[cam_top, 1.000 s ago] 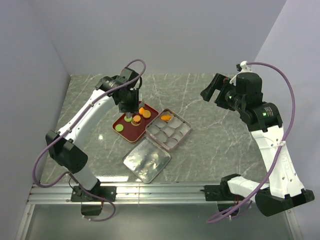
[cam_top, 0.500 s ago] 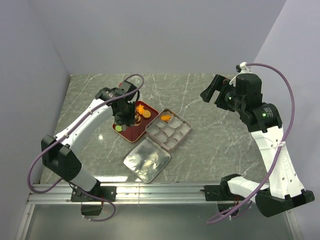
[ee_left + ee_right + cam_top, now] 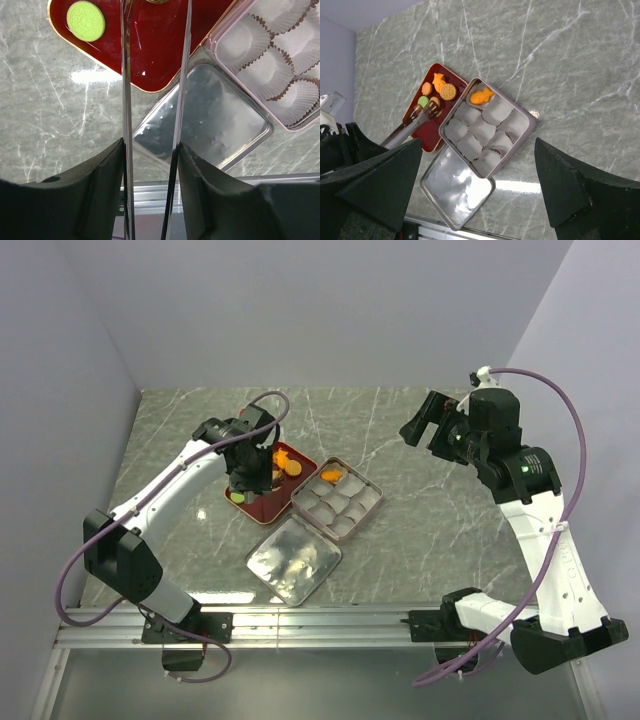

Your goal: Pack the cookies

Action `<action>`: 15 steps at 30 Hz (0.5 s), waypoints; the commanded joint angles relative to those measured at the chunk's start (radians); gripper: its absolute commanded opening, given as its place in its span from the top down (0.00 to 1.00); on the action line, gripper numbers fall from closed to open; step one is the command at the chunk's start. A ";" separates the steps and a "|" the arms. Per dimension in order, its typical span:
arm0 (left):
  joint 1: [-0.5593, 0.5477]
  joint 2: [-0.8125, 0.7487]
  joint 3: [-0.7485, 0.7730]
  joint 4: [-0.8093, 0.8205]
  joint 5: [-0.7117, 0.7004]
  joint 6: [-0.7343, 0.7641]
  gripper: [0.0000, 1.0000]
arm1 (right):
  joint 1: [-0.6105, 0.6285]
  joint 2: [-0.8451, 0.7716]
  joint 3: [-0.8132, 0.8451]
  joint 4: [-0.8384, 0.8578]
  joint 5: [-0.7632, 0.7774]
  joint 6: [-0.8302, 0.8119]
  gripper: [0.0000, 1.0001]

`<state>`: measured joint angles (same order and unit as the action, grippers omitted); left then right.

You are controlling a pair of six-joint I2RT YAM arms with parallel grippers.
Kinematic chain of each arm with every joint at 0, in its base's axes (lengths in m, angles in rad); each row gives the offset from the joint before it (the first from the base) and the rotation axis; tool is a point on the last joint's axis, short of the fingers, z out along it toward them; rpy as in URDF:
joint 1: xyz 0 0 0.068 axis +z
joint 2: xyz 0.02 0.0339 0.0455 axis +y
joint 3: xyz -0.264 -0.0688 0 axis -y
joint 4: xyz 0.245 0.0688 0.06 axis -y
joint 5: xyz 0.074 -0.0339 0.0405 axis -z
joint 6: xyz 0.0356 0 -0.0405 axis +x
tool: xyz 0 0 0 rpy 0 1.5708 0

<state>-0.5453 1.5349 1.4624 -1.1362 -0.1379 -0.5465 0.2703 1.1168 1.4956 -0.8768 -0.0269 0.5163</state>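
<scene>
Grey-green marble tabletop (image 3: 420, 530) between plain pale walls, and all the action is on the left side. Left gripper (image 3: 150, 147) is down over the glossy red lacquer tray (image 3: 160, 45), its black fingers (image 3: 100, 190) pressed on the two arms of the slim metal tongs (image 3: 125, 100), blades a narrow gap apart. The tong tips run off at 12 o'clock in the left wrist view, so what they meet cannot be told there. From the right wrist view they end by a small green cookie (image 3: 423, 101) and a brownish cookie (image 3: 435, 103), too small to judge contact. A round green sandwich cookie (image 3: 86, 20) lies at 10 o'clock in the left wrist view. Three orange cookies (image 3: 439, 82) sit at the tray's far end. One orange fish-shaped cookie (image 3: 481, 96) is already in a paper cup of the pink rectangular tin (image 3: 527, 116), at the tray's 3 o'clock overhead. Shiny silver lid (image 3: 215, 120) lies flat at the tin's 7 o'clock. Right gripper (image 3: 478, 145) hangs high at 2 o'clock, jaws spread wide.
</scene>
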 commanded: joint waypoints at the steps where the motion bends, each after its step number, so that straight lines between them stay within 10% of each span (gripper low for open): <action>1: -0.008 -0.009 0.007 0.029 0.012 -0.009 0.49 | -0.002 -0.014 -0.006 0.038 0.005 0.002 0.00; 15: -0.018 0.063 0.033 0.023 -0.023 -0.001 0.54 | -0.003 -0.015 -0.001 0.038 0.013 0.001 0.00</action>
<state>-0.5579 1.5925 1.4616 -1.1286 -0.1413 -0.5438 0.2703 1.1168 1.4906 -0.8753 -0.0257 0.5186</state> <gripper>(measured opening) 0.469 0.997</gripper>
